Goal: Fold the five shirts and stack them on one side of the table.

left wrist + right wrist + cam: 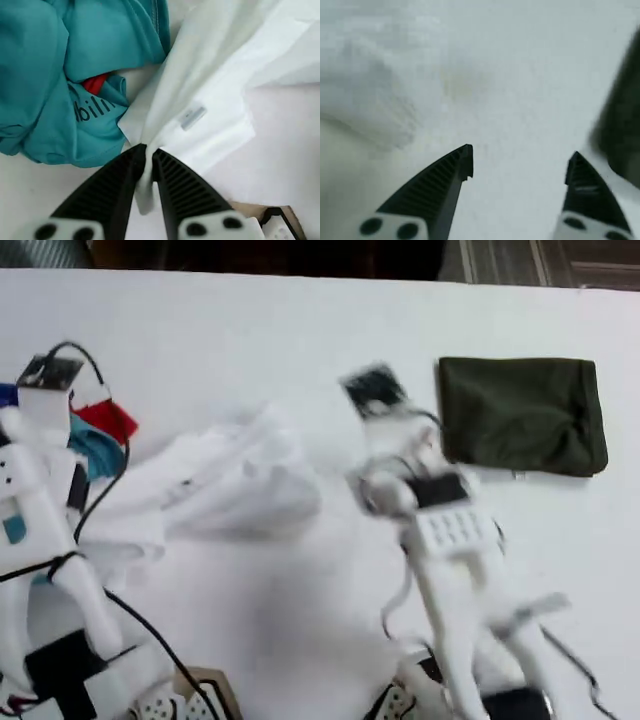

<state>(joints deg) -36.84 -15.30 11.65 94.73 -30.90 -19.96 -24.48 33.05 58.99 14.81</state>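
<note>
A crumpled white shirt point(215, 485) lies left of the table's middle. My left gripper point(148, 152) is shut on an edge of the white shirt point(215, 90), right beside a teal shirt point(65, 75) with a bit of red shirt point(95, 82) under it. In the high view the teal shirt point(92, 450) and red shirt point(108, 418) sit at the far left behind the left arm point(40, 500). A folded dark green shirt point(522, 415) rests at the back right. My right gripper point(520, 162) hangs open over bare table between the white and green shirts; the green shirt point(620, 135) shows at one side.
The right arm point(440, 540) stands mid-table, its head close to the green shirt. Black cables point(150, 635) trail along the front left. A tan block point(210, 690) and arm bases sit at the front edge. Bare table point(300, 330) stretches across the back.
</note>
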